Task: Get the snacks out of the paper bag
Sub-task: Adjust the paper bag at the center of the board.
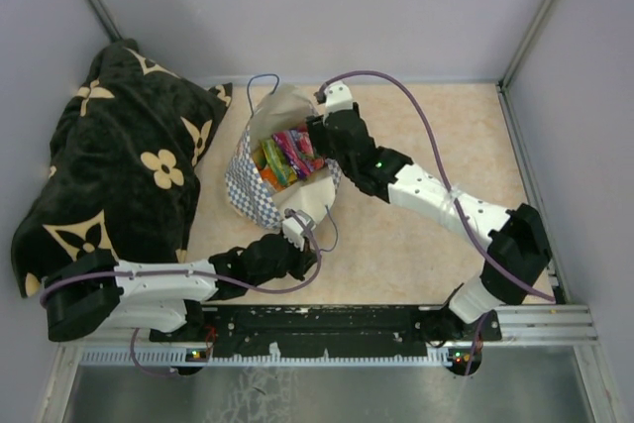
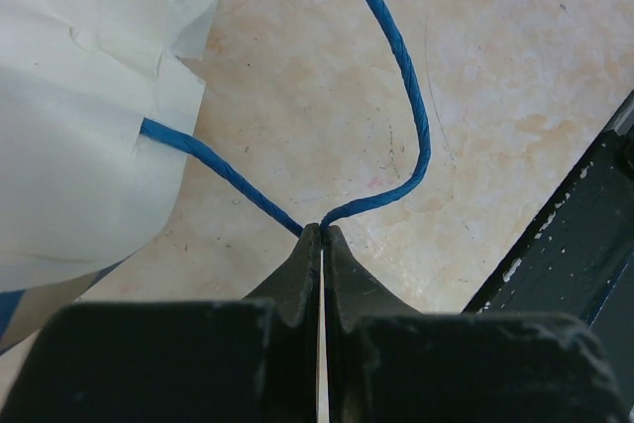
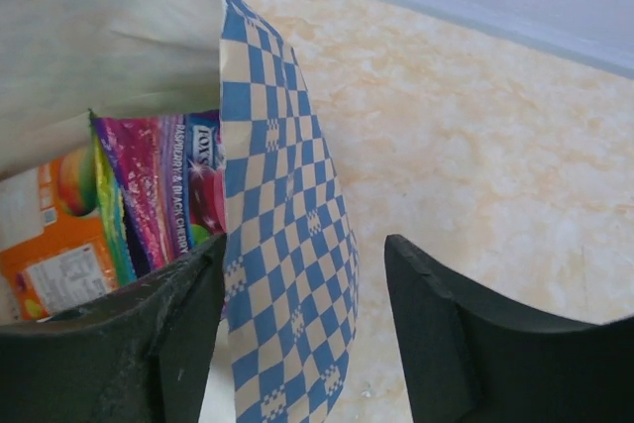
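Observation:
The paper bag (image 1: 260, 190) stands open on the table with its checkered sides up. Several snacks (image 1: 287, 156) lie inside, purple, green and orange. My left gripper (image 1: 300, 232) is at the bag's near edge, shut on the bag's blue cord handle (image 2: 416, 116), which is pinched at my fingertips (image 2: 322, 230). My right gripper (image 1: 324, 141) is open at the bag's right rim. In the right wrist view it (image 3: 302, 245) straddles the checkered wall (image 3: 282, 175), one finger inside by a purple packet (image 3: 163, 185) and an orange packet (image 3: 54, 245), the other outside.
A black blanket with cream flower motifs (image 1: 119, 165) is piled at the left, near the bag's side. A black rail (image 1: 327, 319) runs along the near edge. Grey walls close the table at the back and sides. The bag's far handle (image 1: 263, 79) loops over its far rim.

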